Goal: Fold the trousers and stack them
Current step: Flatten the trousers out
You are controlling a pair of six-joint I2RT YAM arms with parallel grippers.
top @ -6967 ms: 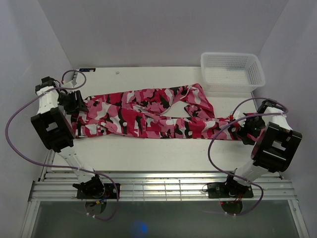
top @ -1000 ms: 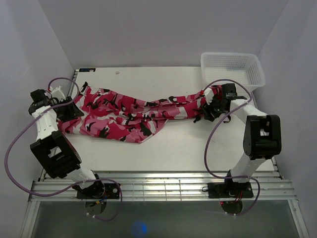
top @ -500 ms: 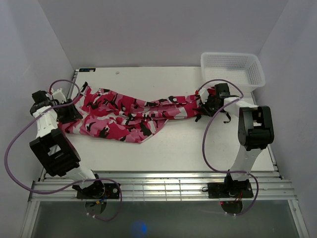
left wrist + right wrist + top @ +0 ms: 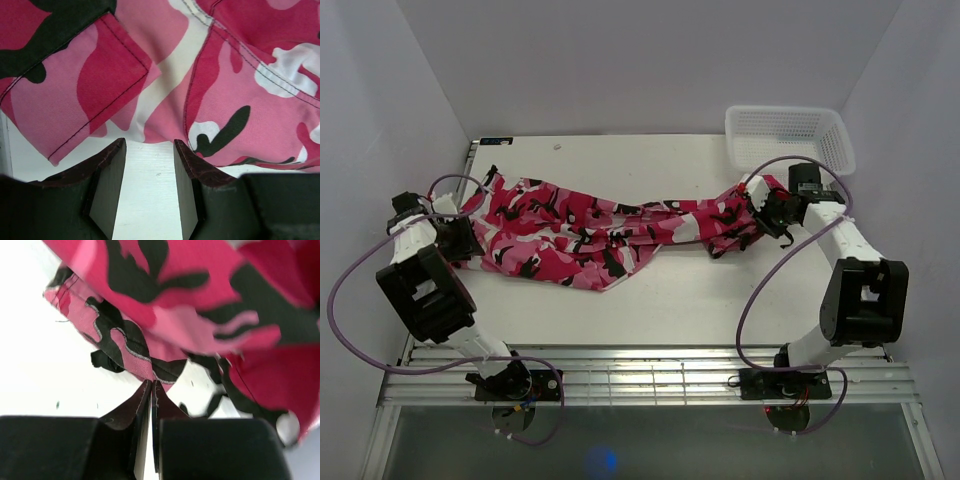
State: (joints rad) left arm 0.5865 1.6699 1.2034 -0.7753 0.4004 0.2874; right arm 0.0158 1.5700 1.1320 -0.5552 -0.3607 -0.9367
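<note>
Pink-camouflage trousers (image 4: pixel 600 225) lie lengthwise across the table (image 4: pixel 660 295). Jaws of the left gripper (image 4: pixel 149 146) stand apart, cloth edge just ahead, nothing held. The right gripper (image 4: pixel 151 383) is closed at a hem; hold unconfirmed. Recommend confirming firm pinches at both ends before folding.

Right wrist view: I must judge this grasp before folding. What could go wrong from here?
The right hand is shut at the hem of the pink, red, white and black camouflage cloth trousers; any hold may slip. The left hand is open over the white table, holding nothing, so a pull may drag the cloth.
</note>
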